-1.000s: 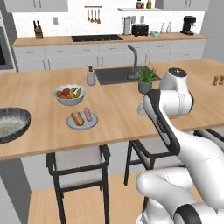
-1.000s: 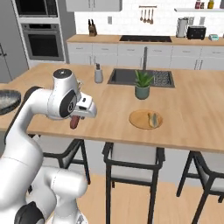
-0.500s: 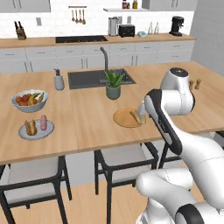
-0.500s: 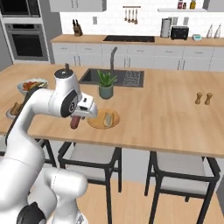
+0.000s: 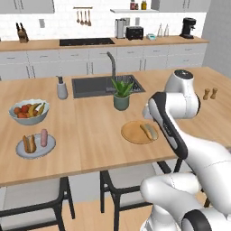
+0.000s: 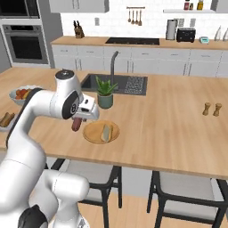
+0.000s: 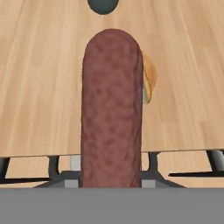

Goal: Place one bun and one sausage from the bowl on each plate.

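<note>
My gripper (image 6: 78,118) is shut on a dark reddish-brown sausage (image 6: 76,124) that hangs upright from it, just left of the tan wooden plate (image 6: 91,136) and above the counter. In the hand view that sausage (image 7: 112,109) stands in the middle, with a golden bun (image 7: 149,78) partly behind it. The same bun (image 5: 148,131) lies on the tan plate (image 5: 131,134). At the left, the pale grey-blue plate (image 5: 49,146) carries a bun (image 5: 29,144) and a pink sausage (image 5: 43,137). The bowl is out of view.
A potted plant (image 5: 121,95) stands just behind the tan plate, beside the sink (image 5: 92,85). A white fruit bowl (image 5: 28,111) sits behind the grey-blue plate. Salt and pepper shakers (image 6: 212,109) stand far right. Stools (image 6: 95,173) sit under the counter's front edge.
The base has driven along the counter, so the whole scene has shifted: the dark bowl has left the views and the tan plate has come into the left one. The sausage stays in the shut gripper.
</note>
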